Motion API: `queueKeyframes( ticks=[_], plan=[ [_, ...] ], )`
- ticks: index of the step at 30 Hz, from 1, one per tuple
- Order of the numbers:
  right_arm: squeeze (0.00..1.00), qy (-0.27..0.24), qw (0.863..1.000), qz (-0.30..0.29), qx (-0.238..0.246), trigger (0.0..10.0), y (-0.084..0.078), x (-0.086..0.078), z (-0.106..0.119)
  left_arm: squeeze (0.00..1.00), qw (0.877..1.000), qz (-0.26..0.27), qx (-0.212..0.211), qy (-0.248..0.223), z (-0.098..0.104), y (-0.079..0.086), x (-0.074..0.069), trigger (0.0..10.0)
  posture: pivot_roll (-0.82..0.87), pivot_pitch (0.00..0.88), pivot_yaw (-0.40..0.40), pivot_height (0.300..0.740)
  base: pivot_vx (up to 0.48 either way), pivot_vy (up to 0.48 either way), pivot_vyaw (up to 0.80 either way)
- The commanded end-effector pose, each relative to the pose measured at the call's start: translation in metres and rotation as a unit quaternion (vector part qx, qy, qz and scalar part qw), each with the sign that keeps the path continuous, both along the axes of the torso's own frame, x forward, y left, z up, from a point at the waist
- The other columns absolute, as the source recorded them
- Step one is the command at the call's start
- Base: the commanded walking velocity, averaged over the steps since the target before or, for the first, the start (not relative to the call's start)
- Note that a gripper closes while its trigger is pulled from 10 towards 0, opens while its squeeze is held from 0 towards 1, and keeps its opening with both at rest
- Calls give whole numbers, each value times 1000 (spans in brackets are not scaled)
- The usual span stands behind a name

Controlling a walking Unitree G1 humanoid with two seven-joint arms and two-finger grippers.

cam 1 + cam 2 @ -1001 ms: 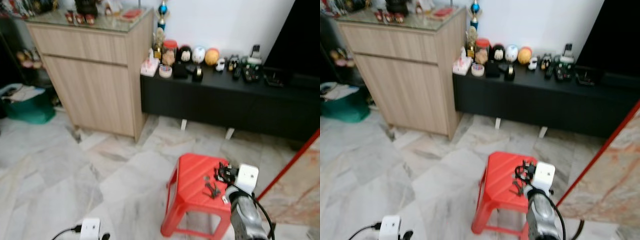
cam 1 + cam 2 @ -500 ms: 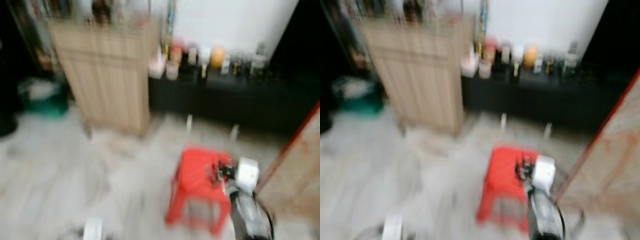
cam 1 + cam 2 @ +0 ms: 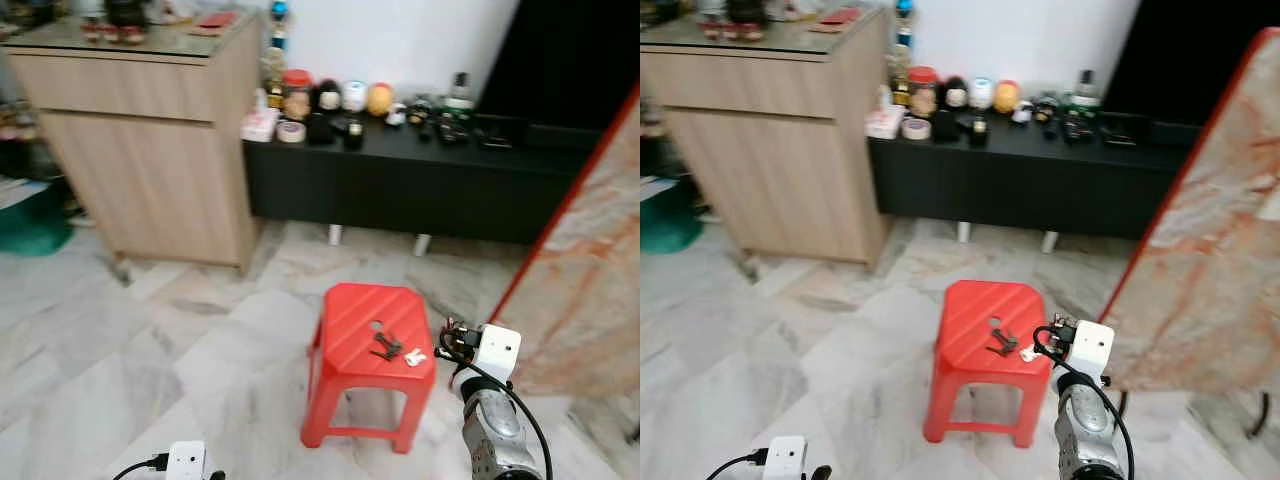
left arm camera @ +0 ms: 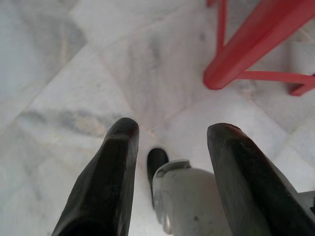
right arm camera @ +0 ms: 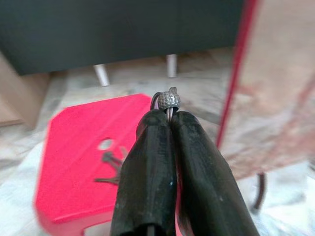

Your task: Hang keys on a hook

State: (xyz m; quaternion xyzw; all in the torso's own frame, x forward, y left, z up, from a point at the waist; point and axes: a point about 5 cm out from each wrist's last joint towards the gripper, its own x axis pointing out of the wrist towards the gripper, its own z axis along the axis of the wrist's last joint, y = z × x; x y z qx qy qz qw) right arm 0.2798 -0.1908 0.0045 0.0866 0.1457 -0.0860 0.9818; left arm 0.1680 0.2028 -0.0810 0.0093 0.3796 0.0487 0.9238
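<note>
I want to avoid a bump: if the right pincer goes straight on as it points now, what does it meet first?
Probably the red stool: the shut right pincer points over its top beside the keys. Depth is unclear.

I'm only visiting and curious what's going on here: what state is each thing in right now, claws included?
Keys: lying loose on the stool's seat, not picked up.
Stool: upright on the floor.
Right claw: shut, pinching a small metal ring, beside the stool.
Left claw: open, empty, above the floor.
Wooden cabinet: shut.
</note>
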Motion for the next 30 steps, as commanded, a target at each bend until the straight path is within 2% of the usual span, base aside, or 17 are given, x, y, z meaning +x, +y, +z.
queueKeyframes(
  ticks=[1,15,30],
  plan=[
    [0,-1,1000,-4,2,10000,-2,2,2,0,1000,-12,3,9,-2,-2,-3,10000,76,0,-92,740,0,-274,-450],
    [0,-2,1000,0,0,10000,-1,4,2,0,1000,-19,1,24,-5,-4,-8,10000,80,0,-93,740,0,-297,0],
    [0,0,1000,-1,2,10000,-1,4,1,0,999,-23,0,34,-7,-10,-9,10000,76,0,-85,740,0,-397,0]
  ],
)
